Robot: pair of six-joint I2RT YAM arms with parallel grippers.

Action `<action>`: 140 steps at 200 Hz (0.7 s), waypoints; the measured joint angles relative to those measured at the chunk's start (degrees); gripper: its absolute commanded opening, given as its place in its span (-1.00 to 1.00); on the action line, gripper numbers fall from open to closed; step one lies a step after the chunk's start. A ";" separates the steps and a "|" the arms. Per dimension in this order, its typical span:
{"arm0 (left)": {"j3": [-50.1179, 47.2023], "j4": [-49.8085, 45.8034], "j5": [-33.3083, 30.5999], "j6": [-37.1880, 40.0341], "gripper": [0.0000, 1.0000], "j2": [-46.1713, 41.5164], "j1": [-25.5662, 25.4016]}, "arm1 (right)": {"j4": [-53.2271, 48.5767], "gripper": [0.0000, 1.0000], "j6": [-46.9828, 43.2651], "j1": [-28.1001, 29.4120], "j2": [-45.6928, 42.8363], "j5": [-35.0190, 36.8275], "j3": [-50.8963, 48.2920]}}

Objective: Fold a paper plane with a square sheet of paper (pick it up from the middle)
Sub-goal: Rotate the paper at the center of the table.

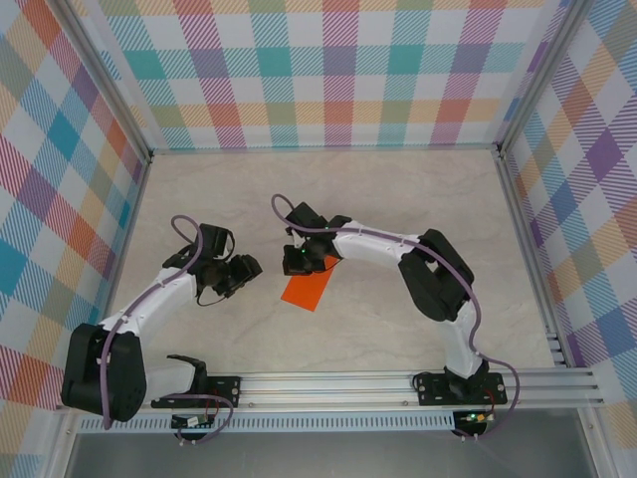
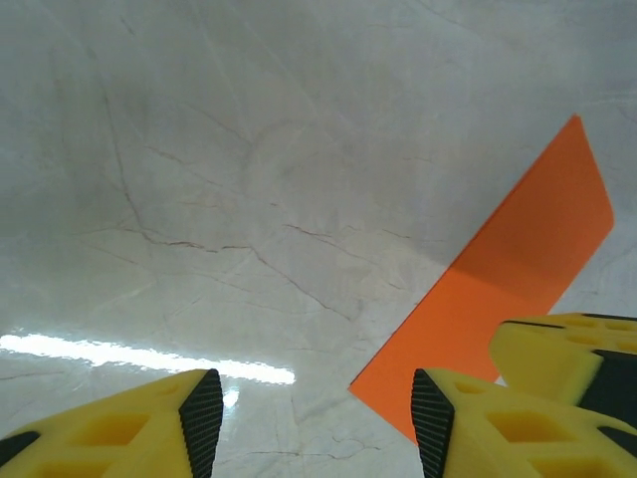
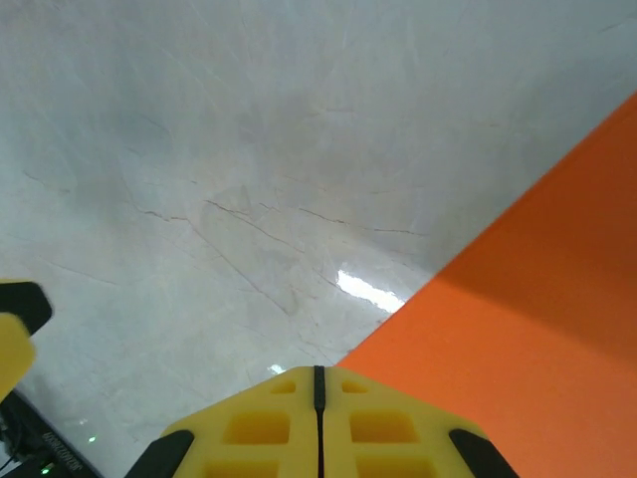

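Left claw [image 2: 314,403] standing apart, empty, near paper [image 2: 508,269]; right claw [image 3: 318,370] pressing together at paper's edge, pinch unclear.

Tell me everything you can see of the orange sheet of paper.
The thin, plain bright orange sheet of paper lies on the pale marbled table, slanted, looking oblong rather than square, perhaps folded. The right gripper, jaws shut, is at its far edge; contact is unclear. The left gripper, jaws apart, stands beside it.
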 measured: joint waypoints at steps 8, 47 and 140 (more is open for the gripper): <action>-0.04 -0.02 -0.04 -0.04 0.12 0.24 0.24 | -0.31 -0.87 0.22 0.39 1.11 0.07 0.20; -0.20 -0.02 -0.11 -0.04 0.14 1.38 0.70 | -2.43 -0.88 0.17 1.07 4.11 0.28 0.42; -0.20 0.02 0.70 0.04 0.14 3.34 0.74 | -4.87 -0.80 -15.02 0.09 -5.22 -1.53 -13.20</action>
